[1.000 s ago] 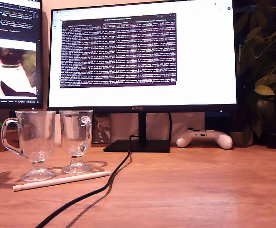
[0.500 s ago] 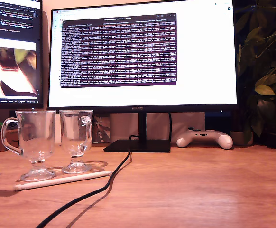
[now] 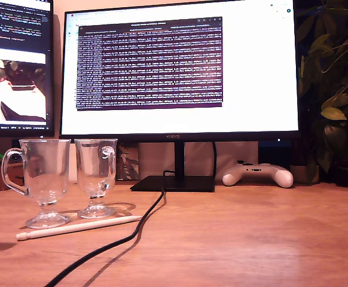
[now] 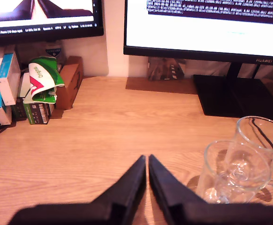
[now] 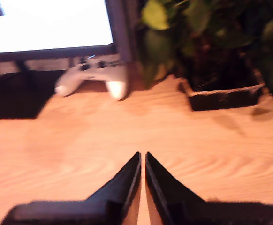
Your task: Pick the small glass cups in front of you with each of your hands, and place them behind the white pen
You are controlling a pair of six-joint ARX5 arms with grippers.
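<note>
Glass first: 2 small glass cups, 1st cup (image 3: 40, 179) and 2nd cup (image 3: 96, 176), stand upright side by side near the exterior view's left, feet just behind the white pen (image 3: 78, 227) lying on the counter (image 3: 252, 239). Placement looks done already. Remaining step, by my judgement: hold both arms clear and avoid brushing the cups. My first tool (image 4: 147, 160) has jaws pressed together, empty, cups just beside it. My second tool (image 5: 143, 157) likewise closed, empty, well apart from them. Exterior view shows pen and black cable (image 3: 132, 233) but neither tool; second wrist view alone shows the planter (image 5: 225, 93) close by the white game controller (image 5: 94, 77).
</note>
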